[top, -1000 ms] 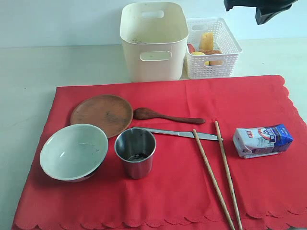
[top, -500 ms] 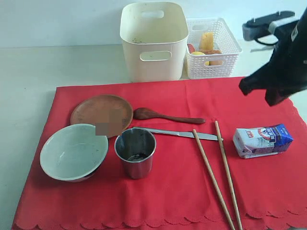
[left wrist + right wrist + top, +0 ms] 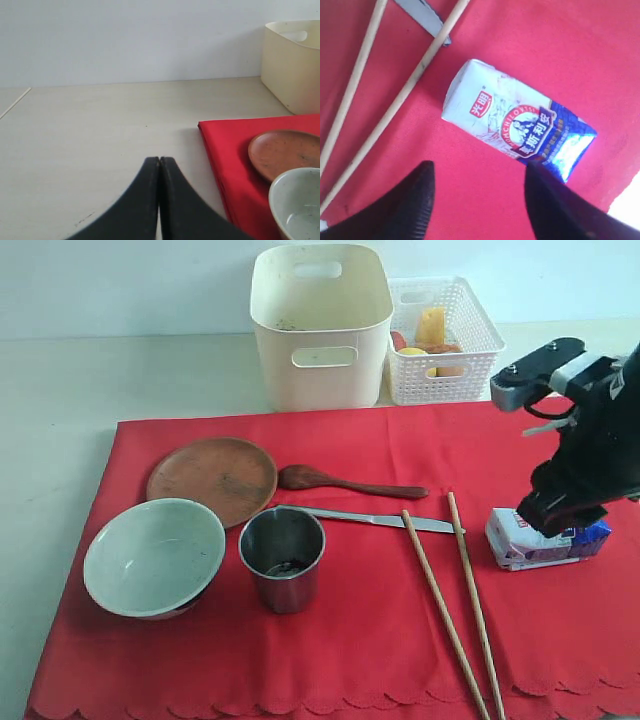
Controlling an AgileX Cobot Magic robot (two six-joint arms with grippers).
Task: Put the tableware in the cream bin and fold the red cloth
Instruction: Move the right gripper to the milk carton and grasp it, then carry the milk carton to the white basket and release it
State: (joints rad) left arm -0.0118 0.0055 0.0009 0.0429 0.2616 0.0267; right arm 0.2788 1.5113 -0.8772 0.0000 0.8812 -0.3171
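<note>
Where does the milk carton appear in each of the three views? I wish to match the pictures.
Exterior view: milk carton lies on the right part of the red cloth, partly hidden by the right tool.
Left wrist view: not in it.
Right wrist view: flat on the cloth, ahead of the open tool, beside the chopsticks.
Shared landmark: the red cloth, in all three views.

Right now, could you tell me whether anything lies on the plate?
No, the plate is bare; the spoon lies beside it.
</note>
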